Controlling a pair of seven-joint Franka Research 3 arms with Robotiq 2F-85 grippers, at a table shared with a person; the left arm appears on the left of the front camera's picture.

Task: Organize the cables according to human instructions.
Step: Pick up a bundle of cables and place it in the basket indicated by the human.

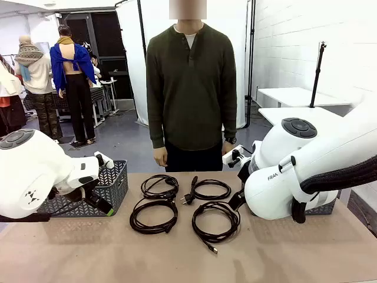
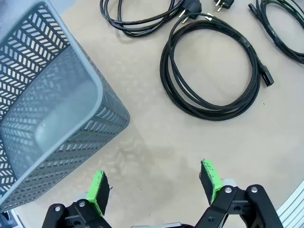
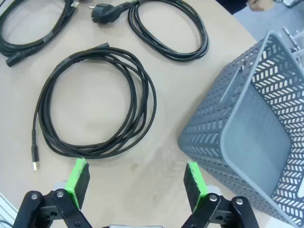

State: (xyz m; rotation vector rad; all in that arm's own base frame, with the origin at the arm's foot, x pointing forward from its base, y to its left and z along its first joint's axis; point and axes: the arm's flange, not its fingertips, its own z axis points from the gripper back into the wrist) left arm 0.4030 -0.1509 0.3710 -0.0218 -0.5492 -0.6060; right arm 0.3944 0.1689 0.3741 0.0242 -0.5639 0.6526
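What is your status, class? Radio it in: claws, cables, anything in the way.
Left claw open, empty, beside grey basket. Right claw open, empty. Four cables coiled on table, none binned. No obstruction seen.

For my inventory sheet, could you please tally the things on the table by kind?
cables: 4
baskets: 2
Total: 6
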